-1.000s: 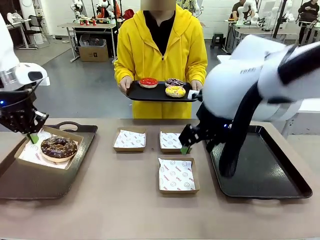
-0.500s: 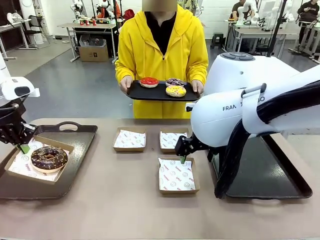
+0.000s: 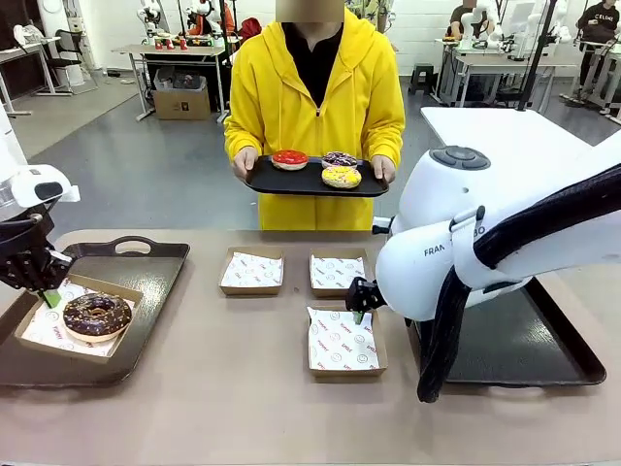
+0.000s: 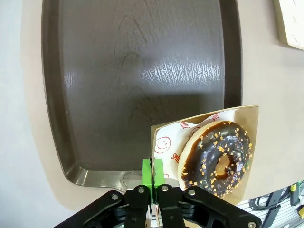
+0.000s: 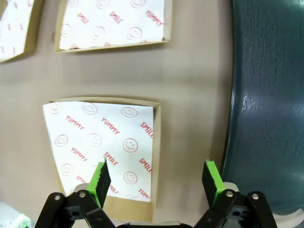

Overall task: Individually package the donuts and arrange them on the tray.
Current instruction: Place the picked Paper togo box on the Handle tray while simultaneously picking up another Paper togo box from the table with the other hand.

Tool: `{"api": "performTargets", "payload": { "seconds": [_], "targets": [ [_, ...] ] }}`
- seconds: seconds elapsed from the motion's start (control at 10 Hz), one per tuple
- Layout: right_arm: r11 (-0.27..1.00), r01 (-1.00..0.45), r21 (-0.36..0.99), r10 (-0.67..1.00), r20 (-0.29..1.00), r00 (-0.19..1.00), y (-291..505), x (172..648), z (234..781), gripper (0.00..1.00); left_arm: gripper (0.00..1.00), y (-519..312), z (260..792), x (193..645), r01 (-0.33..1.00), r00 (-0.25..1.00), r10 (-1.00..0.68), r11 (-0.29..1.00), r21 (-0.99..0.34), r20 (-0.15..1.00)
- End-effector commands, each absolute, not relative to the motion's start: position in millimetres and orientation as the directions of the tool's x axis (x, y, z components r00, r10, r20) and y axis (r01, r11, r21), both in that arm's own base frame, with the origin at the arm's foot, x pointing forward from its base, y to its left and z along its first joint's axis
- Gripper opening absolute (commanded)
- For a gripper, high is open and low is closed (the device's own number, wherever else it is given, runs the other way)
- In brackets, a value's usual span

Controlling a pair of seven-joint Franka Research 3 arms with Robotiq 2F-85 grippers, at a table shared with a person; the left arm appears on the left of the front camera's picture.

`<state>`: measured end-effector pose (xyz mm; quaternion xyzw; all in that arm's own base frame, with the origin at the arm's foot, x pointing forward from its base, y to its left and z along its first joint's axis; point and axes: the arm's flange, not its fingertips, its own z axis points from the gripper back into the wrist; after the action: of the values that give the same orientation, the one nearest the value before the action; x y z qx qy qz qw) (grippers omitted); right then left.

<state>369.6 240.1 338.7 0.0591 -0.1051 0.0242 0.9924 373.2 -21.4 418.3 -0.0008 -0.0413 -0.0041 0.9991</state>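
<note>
4 donuts, 4 boxes, 3 trays

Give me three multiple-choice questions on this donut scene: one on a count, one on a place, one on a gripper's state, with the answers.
1. How many donuts lie on the tray the person holds?
A. two
B. three
C. four

2. Where is the chocolate donut?
A. on that held tray
B. in the box pinched by the left gripper
C. bare on the table

3. The right gripper is:
A. shut on a donut
B. shut on a cardboard rim
C. open above an empty box

Answers:
1 B: a red, a yellow and a purple-and-white one sit on it.
2 B: it rests on the printed paper of the box whose edge the closed jaws grip.
3 C: its jaws stand wide apart over the lined box.
</note>
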Motion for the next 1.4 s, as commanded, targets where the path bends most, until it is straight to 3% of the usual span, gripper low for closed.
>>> {"api": "performTargets", "payload": {
  "seconds": [0.0, 1.3],
  "targets": [
    [0.988, -0.084, 0.132, 0.051, 0.240, 0.970, 250.2, 369.7, 332.9, 1.00, 0.01, -22.8, 425.2, 370.0, 0.013, 0.996, -0.012, 1.000, -0.001, 0.092],
    [0.998, 0.006, 0.061, -0.014, 0.131, 0.991, 254.4, 366.3, 318.8, 1.00, 0.01, -18.1, 393.2, 387.8, -0.017, 0.995, 0.014, 0.999, 0.032, 0.101]
  ]
}}
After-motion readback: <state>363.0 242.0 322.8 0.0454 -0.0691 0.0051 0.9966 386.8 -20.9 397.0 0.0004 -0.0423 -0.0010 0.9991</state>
